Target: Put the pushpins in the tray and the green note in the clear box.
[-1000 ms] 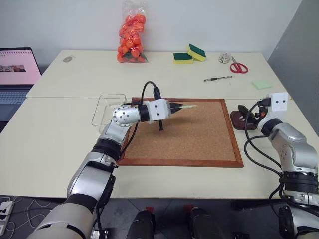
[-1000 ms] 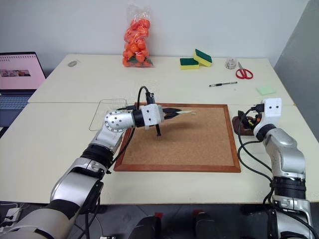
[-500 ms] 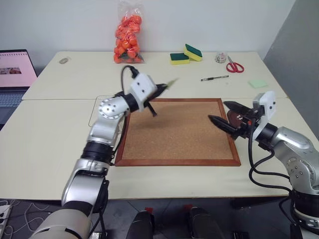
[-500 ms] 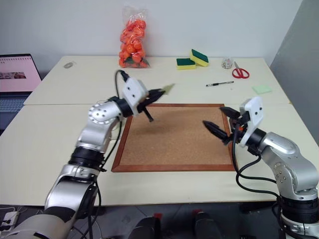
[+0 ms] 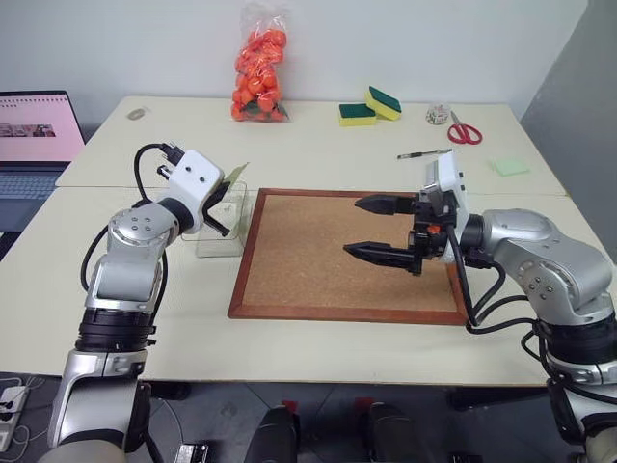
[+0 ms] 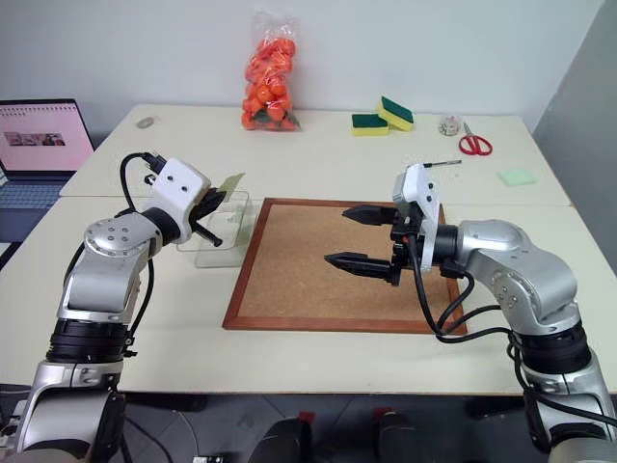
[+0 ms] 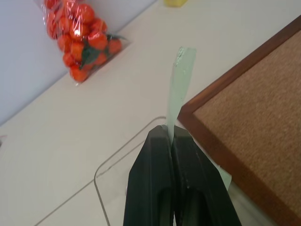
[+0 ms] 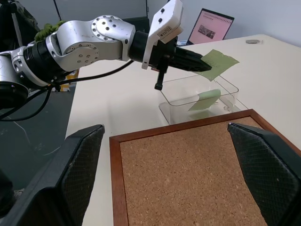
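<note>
The pale green note (image 5: pixel 234 174) sticks up edge-on from my left gripper (image 5: pixel 224 188), which is shut on its lower edge (image 7: pixel 178 89). The note hangs just above the clear box (image 5: pixel 220 231), which stands left of the cork board. A pale green patch (image 8: pixel 207 99) shows inside the box; whether it is a reflection I cannot tell. My right gripper (image 5: pixel 359 228) is open, fingers wide apart, pointing left above the middle of the cork board with nothing between them. The tray and the pushpins are hidden behind my right arm.
The wood-framed cork board (image 5: pixel 318 289) lies at the table's centre. At the back are a bag of oranges (image 5: pixel 259 60), two sponges (image 5: pixel 369 104), scissors (image 5: pixel 463 130), a pen (image 5: pixel 422 153) and another green note (image 5: pixel 507 166). A laptop (image 5: pixel 37 130) stands far left.
My left gripper carried the note leftward from over the cork board to above the clear box. My right gripper swung left from the board's right edge to over its middle, still open.
</note>
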`<state>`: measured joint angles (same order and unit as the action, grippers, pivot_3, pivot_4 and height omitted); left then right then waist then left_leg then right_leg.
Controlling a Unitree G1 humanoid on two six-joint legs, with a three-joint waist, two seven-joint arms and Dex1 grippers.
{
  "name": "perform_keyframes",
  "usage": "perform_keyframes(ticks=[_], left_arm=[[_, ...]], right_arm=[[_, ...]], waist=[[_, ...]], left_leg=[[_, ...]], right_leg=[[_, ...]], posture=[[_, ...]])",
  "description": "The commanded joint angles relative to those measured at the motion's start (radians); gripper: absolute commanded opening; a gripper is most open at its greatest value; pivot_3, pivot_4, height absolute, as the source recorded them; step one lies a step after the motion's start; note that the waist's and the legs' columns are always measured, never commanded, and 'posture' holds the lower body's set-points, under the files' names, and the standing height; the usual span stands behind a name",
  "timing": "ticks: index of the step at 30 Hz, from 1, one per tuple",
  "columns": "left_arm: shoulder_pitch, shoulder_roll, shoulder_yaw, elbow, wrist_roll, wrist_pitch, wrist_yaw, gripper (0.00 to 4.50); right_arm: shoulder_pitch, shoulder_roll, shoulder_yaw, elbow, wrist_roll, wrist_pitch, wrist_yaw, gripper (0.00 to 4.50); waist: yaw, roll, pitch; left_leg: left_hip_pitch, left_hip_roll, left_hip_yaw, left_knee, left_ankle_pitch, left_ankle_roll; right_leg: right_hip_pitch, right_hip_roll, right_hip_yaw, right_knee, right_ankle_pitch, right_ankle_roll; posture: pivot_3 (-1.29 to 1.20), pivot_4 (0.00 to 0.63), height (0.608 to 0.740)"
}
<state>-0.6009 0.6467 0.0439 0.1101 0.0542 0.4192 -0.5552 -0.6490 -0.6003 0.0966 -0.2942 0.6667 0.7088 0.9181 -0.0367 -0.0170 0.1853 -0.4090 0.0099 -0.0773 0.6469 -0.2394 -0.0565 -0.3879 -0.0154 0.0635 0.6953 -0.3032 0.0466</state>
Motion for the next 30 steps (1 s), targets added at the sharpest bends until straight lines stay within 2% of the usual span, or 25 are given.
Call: perform_keyframes(ticks=[1,2,3,4,12,18,24,30], left_arm=[[-0.011,0.034,-0.006,-0.012,0.033,-0.004,0.017,0.00],[-0.013,0.034,-0.006,-0.005,0.034,-0.005,0.018,0.00],[-0.014,0.036,-0.005,0.002,0.033,-0.007,0.017,0.39],[-0.015,0.036,-0.003,0.008,0.031,-0.010,0.015,0.45],[0.000,0.022,0.035,0.002,0.014,-0.003,0.050,2.09],[0.041,-0.044,0.132,-0.082,-0.084,0.152,0.098,3.35],[0.047,-0.108,0.235,-0.172,-0.197,0.349,0.148,4.37],[-0.003,-0.155,0.299,-0.194,-0.267,0.457,0.214,4.47]], right_arm=[[-0.027,0.011,-0.003,-0.003,-0.016,-0.036,0.024,4.45],[-0.028,0.013,-0.004,-0.003,-0.019,-0.036,0.024,4.45],[-0.028,0.015,-0.005,-0.004,-0.022,-0.036,0.023,4.50],[-0.028,0.016,-0.007,-0.006,-0.022,-0.033,0.021,4.50],[-0.015,-0.010,-0.035,-0.030,-0.011,0.002,0.005,4.50],[-0.006,-0.030,-0.046,-0.037,-0.002,0.015,0.006,4.50],[-0.009,-0.039,-0.056,-0.036,0.001,0.024,0.012,4.50],[-0.015,-0.037,-0.054,-0.032,-0.004,0.024,0.012,4.50]], waist=[[0.002,0.000,0.000],[0.003,0.000,0.000],[0.003,0.000,0.000],[0.003,0.000,0.000],[0.004,0.000,0.000],[0.003,0.000,0.000],[0.004,0.000,0.000],[0.004,0.000,0.000]], left_leg=[[0.000,0.000,0.000,0.000,0.000,0.000],[0.000,0.000,0.000,0.000,0.000,0.000],[0.000,0.000,0.000,0.000,0.000,0.000],[0.000,0.000,0.000,0.000,0.000,0.000],[0.000,0.000,0.000,0.000,0.000,0.000],[0.000,0.001,0.000,0.000,0.000,0.000],[0.000,0.001,0.000,0.000,0.000,0.000],[0.000,0.000,0.000,0.000,0.000,0.000]], right_leg=[[0.000,0.000,0.000,0.000,0.000,0.000],[0.000,0.000,0.000,0.000,0.000,0.000],[0.000,0.000,0.000,0.000,0.000,0.000],[0.000,0.000,0.000,0.000,0.000,0.000],[0.000,0.000,0.000,0.000,0.000,0.000],[0.000,0.000,0.000,0.000,0.000,0.000],[0.000,-0.001,0.000,0.000,0.000,0.000],[0.000,-0.001,-0.001,0.000,0.000,0.000]], posture=[[0.00,0.150,0.740],[0.00,0.150,0.740],[0.00,0.150,0.740],[0.00,0.150,0.740],[0.00,0.150,0.740],[0.00,0.150,0.740],[0.00,0.150,0.740],[0.00,0.150,0.740]])
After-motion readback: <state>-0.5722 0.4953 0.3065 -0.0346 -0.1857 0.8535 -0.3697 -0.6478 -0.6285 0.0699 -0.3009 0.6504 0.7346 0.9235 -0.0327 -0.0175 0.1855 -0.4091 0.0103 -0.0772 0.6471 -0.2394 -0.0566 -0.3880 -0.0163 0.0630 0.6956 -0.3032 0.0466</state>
